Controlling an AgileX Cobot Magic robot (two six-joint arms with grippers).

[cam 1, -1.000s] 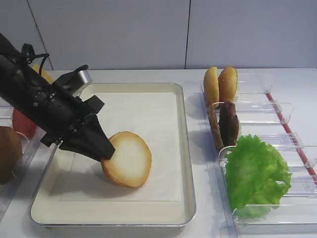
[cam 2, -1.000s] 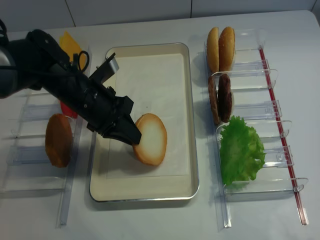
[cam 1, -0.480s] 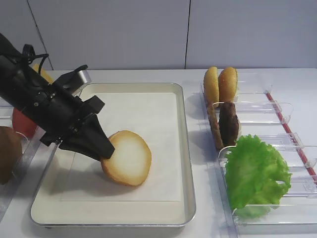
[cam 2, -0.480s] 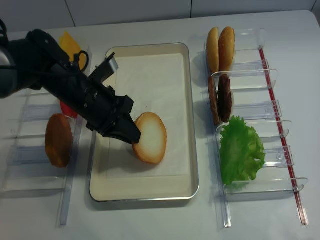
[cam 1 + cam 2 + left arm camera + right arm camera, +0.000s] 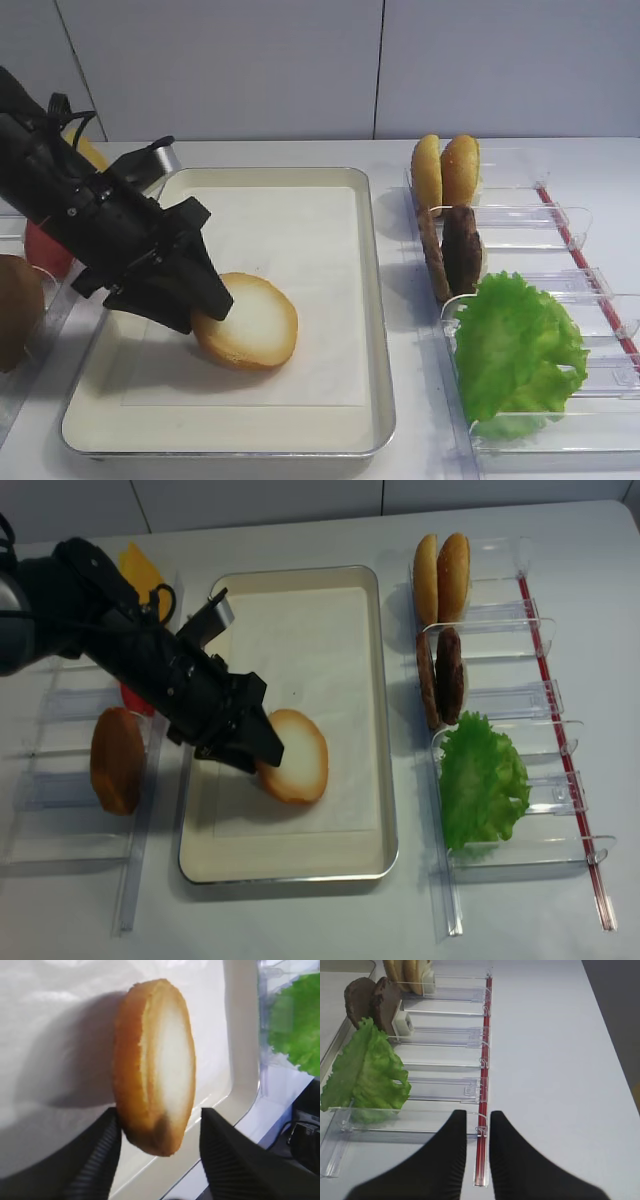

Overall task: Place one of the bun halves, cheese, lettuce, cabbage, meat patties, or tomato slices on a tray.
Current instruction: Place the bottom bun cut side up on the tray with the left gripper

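So the left gripper [image 5: 157, 1160] has its black jaws spread apart, one on each side of the round flat bun half with the whitish cut face and toasted golden rim [image 5: 157, 1065]. In the left wrist view there's a clear gap between the right finger and the bun, so it isn't clamped on it. The bun sits on the white paper liner of the big cream rectangular tray with the thin metal rim [image 5: 375, 710], roughly mid-tray toward the near-left, cut face up and maybe tipped a little.

I'd say the job is basically done: one item is on the tray. All that's left is backing the arm off without nudging the bun.

The right gripper [image 5: 477, 1132] hangs over the white surface [image 5: 560, 1060] by the clear plastic racks [image 5: 445, 1035], jaws nearly together with only a narrow slit, holding nothing.

Further out, the frilly green lettuce leaf [image 5: 520, 345], two dark brown patties [image 5: 452, 250] and two small orange buns [image 5: 447, 170] sit in the right-hand racks. The yellow cheese slice [image 5: 140, 568] is over on the left.
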